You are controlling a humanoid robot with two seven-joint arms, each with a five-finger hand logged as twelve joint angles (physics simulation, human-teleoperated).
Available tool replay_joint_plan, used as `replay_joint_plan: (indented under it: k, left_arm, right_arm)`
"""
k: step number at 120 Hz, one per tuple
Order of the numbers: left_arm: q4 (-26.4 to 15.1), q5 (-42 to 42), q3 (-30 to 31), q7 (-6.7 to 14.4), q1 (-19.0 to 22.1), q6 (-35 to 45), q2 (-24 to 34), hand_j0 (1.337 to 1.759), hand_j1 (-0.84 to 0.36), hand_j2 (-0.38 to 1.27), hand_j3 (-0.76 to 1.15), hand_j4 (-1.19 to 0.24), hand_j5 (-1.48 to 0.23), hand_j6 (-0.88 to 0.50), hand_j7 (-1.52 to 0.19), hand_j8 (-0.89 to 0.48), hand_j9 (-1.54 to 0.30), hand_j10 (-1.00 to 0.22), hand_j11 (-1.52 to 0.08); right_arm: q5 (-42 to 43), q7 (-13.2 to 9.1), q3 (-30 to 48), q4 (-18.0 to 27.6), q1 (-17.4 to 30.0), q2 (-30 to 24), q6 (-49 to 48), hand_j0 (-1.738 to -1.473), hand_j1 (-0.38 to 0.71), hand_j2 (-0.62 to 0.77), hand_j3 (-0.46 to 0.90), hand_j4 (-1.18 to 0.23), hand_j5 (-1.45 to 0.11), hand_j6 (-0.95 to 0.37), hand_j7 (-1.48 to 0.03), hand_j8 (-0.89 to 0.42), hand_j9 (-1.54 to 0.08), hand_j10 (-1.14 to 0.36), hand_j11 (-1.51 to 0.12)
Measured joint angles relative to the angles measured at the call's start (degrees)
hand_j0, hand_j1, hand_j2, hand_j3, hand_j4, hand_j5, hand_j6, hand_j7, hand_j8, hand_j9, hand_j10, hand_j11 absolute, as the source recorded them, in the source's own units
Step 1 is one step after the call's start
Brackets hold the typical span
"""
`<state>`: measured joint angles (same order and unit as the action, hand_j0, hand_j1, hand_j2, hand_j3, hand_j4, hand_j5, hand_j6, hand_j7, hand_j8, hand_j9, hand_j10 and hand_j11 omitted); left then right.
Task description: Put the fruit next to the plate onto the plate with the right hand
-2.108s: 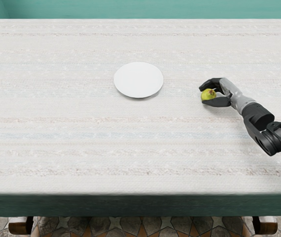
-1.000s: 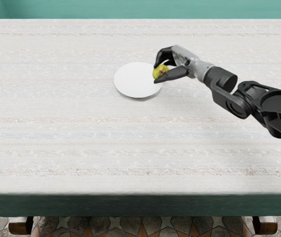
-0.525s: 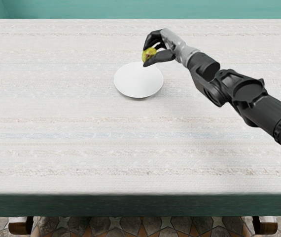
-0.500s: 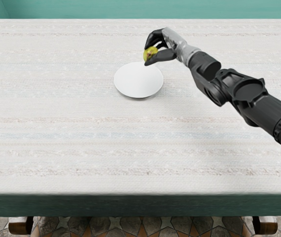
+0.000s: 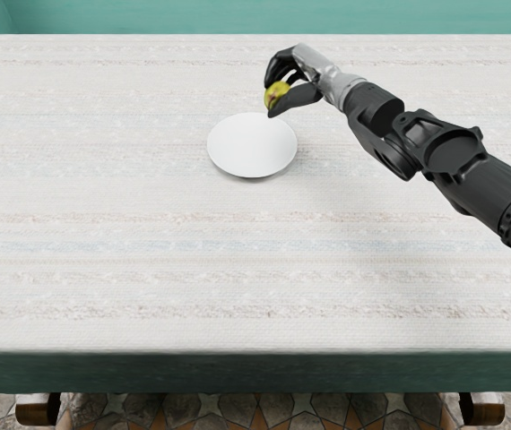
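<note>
Fingers (image 5: 280, 64) of the right hand (image 5: 297, 77) are curled around the fruit (image 5: 278, 92). It is a small yellow-green piece with a darker patch on one side. The dark fingertips close over it from above and the thumb (image 5: 297, 97) presses in from below, so the grasp looks firm and the fruit touches nothing but the hand.

The hand has a pale grey back and black digits. Its knuckles point toward the far left of the table, and the wrist runs back into the right arm (image 5: 435, 157). That arm is a chain of dark, rounded segments that crosses the right part of the picture at a slant and leaves at the right edge.

In the picture the fruit sits just past the far right rim of the plate (image 5: 252, 145), clear of the plate's surface. From this slanted view it is hard to say whether it hangs over the rim or a little beyond it. The plate is round, plain white and bare, and lies flat near the middle of the table (image 5: 148, 251). A whitish cloth with faint woven stripes covers the table. A teal wall (image 5: 238, 16) shows behind its far edge, and patterned floor tiles (image 5: 255, 412) show under its near edge.
</note>
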<state>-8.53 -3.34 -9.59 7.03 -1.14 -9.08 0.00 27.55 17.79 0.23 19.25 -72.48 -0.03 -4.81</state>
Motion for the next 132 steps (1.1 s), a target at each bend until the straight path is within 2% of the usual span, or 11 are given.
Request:
replay_joint_plan:
  k: [9,18,36,48,78,92,107,116,125,132]
  left_arm:
    - [0.0,0.0,0.0,0.0,0.0,0.0,0.0,1.658,0.35,0.0,0.0,0.0,0.0,0.0,0.0,0.0,0.0,0.0,0.0]
    - [0.0,0.0,0.0,0.0,0.0,0.0,0.0,1.658,0.35,0.0,0.0,0.0,0.0,0.0,0.0,0.0,0.0,0.0,0.0]
    - [0.0,0.0,0.0,0.0,0.0,0.0,0.0,1.658,0.35,0.0,0.0,0.0,0.0,0.0,0.0,0.0,0.0,0.0,0.0]
    - [0.0,0.0,0.0,0.0,0.0,0.0,0.0,1.658,0.35,0.0,0.0,0.0,0.0,0.0,0.0,0.0,0.0,0.0,0.0]
    - [0.0,0.0,0.0,0.0,0.0,0.0,0.0,1.658,0.35,0.0,0.0,0.0,0.0,0.0,0.0,0.0,0.0,0.0,0.0]
    - [0.0,0.0,0.0,0.0,0.0,0.0,0.0,1.658,0.35,0.0,0.0,0.0,0.0,0.0,0.0,0.0,0.0,0.0,0.0]
    - [0.0,0.0,0.0,0.0,0.0,0.0,0.0,1.658,0.35,0.0,0.0,0.0,0.0,0.0,0.0,0.0,0.0,0.0,0.0]
    - [0.0,0.0,0.0,0.0,0.0,0.0,0.0,1.658,0.35,0.0,0.0,0.0,0.0,0.0,0.0,0.0,0.0,0.0,0.0]
    - [0.0,0.0,0.0,0.0,0.0,0.0,0.0,1.658,0.35,0.0,0.0,0.0,0.0,0.0,0.0,0.0,0.0,0.0,0.0]
    - [0.0,0.0,0.0,0.0,0.0,0.0,0.0,1.658,0.35,0.0,0.0,0.0,0.0,0.0,0.0,0.0,0.0,0.0,0.0]
  right_arm:
    - [-0.1,0.0,-0.4,0.0,-0.3,0.0,-0.6,-1.656,0.33,0.44,0.0,-0.77,-1.17,-0.63,-1.07,-0.33,-1.17,-0.44,-1.15]
    - [-0.2,-0.1,-0.5,0.0,-0.4,0.0,-1.0,-1.656,0.3,0.34,0.0,-0.73,-1.07,-0.64,-0.99,-0.36,-1.07,-0.46,-1.06]
    - [-0.6,-0.8,-0.5,0.0,-0.6,0.0,-1.1,-1.657,0.24,0.13,0.0,-0.59,-0.83,-0.55,-0.79,-0.41,-0.83,-0.46,-0.82]
    - [-0.6,-1.6,-0.4,-0.1,-0.9,0.0,-1.0,-1.657,0.2,0.05,0.0,-0.52,-0.72,-0.5,-0.7,-0.41,-0.72,-0.44,-0.71]
    - [-0.7,-2.5,-0.3,-0.1,-1.4,0.0,-1.4,-1.658,0.15,-0.04,0.0,-0.44,-0.58,-0.43,-0.57,-0.41,-0.58,-0.42,-0.58]
    - [-5.2,-2.7,0.5,-0.1,-1.6,0.0,-8.8,-1.658,-0.01,-0.03,0.0,-0.29,-0.38,-0.29,-0.38,-0.27,-0.38,-0.28,-0.38]
    - [-12.6,-5.8,0.8,0.0,-1.7,-0.6,-22.7,-1.658,-0.17,-0.02,0.0,-0.16,-0.21,-0.16,-0.21,-0.15,-0.21,-0.15,-0.21]
    - [-17.3,-9.2,0.8,0.1,-1.7,-3.4,-26.5,-1.658,-0.22,-0.01,0.0,-0.11,-0.14,-0.11,-0.14,-0.1,-0.14,-0.11,-0.14]
    - [-21.2,-13.7,0.9,0.2,-1.5,-7.2,-28.4,-1.658,-0.26,-0.01,0.0,-0.08,-0.1,-0.08,-0.1,-0.07,-0.1,-0.07,-0.1]
    - [-22.9,-15.9,1.0,0.3,-1.2,-10.3,-29.2,-1.658,-0.28,-0.01,0.0,-0.06,-0.08,-0.06,-0.07,-0.05,-0.08,-0.06,-0.08]
